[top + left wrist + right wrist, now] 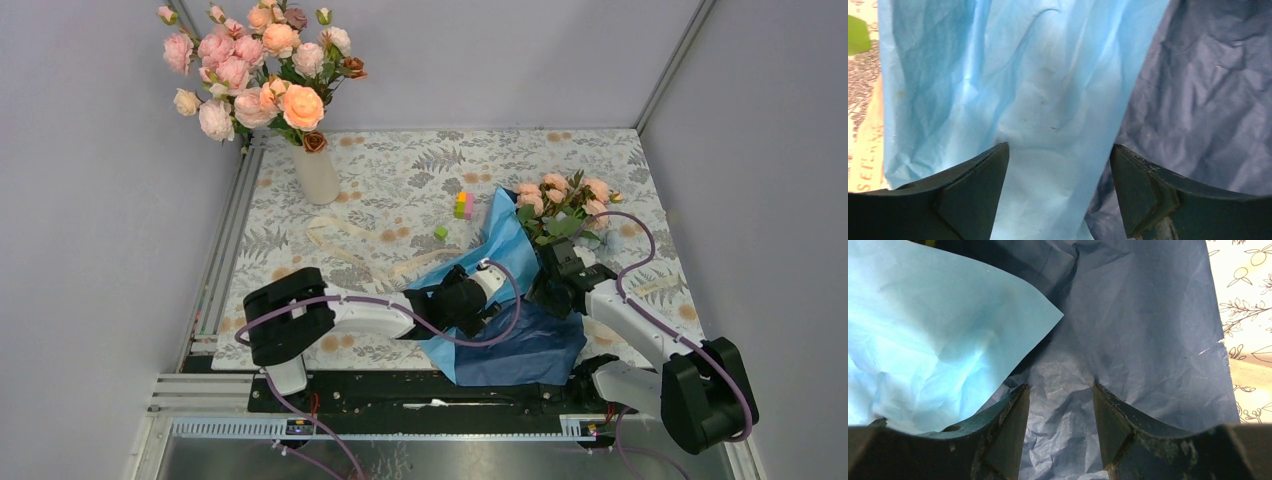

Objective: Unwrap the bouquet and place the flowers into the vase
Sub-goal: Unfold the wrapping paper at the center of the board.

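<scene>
I noted the left pincer (1058, 150) spread wide over the light blue paper (1048, 90), clamping nothing. The right pincer (1060, 387) stood partly open above the navy side, also empty. The bouquet (560, 205) lay right of centre on the tabletop (400, 170), its paper spread toward me. The vase (318, 172) stood far left, holding pink flowers (255, 60).

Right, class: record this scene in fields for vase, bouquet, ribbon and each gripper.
vase: upright, far left, holding pink flowers
bouquet: paper spread open, peach roses at its far end
ribbon: loose on the table
left gripper: open, above light blue paper
right gripper: open, above navy paper
</scene>
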Robot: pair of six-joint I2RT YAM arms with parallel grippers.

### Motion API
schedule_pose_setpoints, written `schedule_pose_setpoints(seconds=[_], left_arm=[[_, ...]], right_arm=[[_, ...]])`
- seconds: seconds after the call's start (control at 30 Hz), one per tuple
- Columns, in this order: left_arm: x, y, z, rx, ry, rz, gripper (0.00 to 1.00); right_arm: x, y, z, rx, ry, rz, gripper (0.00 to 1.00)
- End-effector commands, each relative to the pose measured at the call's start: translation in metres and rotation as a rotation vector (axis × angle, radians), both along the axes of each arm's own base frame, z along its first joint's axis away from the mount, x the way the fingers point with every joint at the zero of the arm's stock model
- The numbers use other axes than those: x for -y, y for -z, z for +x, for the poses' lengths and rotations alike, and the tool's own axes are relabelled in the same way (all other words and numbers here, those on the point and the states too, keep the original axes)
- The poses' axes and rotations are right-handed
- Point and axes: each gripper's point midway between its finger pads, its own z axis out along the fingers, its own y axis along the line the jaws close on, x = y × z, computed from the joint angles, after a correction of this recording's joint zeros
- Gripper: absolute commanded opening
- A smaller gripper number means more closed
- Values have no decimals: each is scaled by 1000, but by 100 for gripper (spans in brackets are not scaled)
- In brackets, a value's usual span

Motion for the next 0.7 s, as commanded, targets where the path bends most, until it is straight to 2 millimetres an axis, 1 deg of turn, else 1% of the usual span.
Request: schedule_pose_setpoints(seconds=[0.0, 0.1, 0.17, 0.23, 0.37, 0.47, 0.5, 0.6, 0.67], left_arm=[[6, -17, 22, 138, -43, 28, 79], [6, -17, 21, 190, -37, 59, 71], [3, -21, 23, 243, -54, 83, 61], [1, -29, 24, 278, -74, 83, 53], [4, -52, 23, 279, -96, 4, 46], [6, -61, 21, 265, -104, -29, 37], [6, -63, 22, 265, -107, -32, 34], [4, -65, 24, 273, -126, -17, 15], [1, -71, 26, 278, -146, -26, 9]], right_arm=[[5, 0, 4, 26, 29, -4, 57], [3, 2, 4, 23, 30, 4, 57], [3, 3, 5, 18, 30, 5, 57], [3, 3, 5, 16, 28, 5, 57], [3, 3, 6, 16, 27, 7, 57], [2, 1, 7, 21, 25, 8, 57], [2, 1, 8, 22, 23, 8, 57], [2, 0, 9, 22, 21, 8, 57], [2, 0, 9, 23, 19, 10, 57]])
